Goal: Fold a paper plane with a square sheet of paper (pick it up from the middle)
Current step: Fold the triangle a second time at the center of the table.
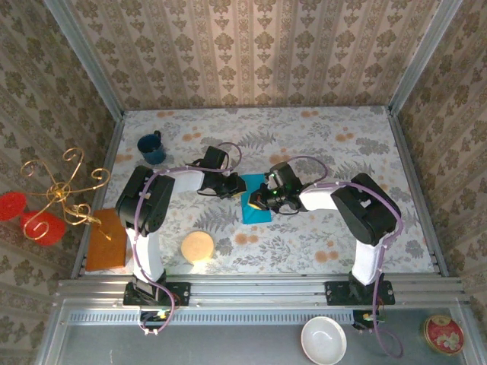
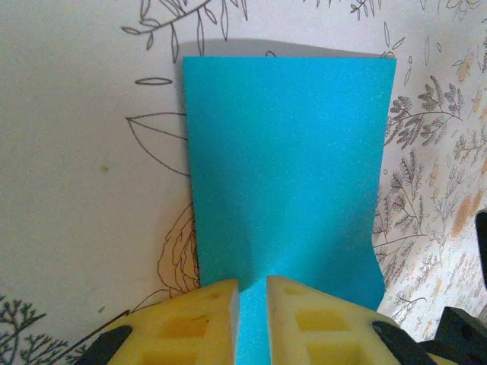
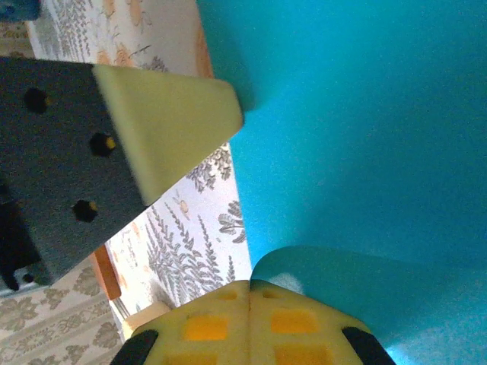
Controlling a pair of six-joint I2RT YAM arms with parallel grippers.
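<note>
The turquoise square sheet of paper (image 1: 257, 215) lies mid-table between both arms, looking taller than wide. In the left wrist view the sheet (image 2: 289, 167) stretches away from my left gripper (image 2: 253, 283). Its yellow fingers stand a narrow gap apart at the near edge, with blue paper showing in the gap. From above, the left gripper (image 1: 232, 188) sits at the sheet's left edge. My right gripper (image 3: 250, 285) has its pads pressed together where a curled-up edge of the sheet (image 3: 358, 152) starts. From above, the right gripper (image 1: 257, 201) is over the sheet. A left finger (image 3: 171, 125) touches the paper's rim.
A dark blue mug (image 1: 151, 148) stands at the back left. A round yellow disc (image 1: 198, 246) lies near the left arm's base, and a brown board (image 1: 106, 239) lies at the left edge. A gold stand with red cups (image 1: 57, 194), a white bowl (image 1: 323, 340) and a red tin (image 1: 444, 334) are off the table.
</note>
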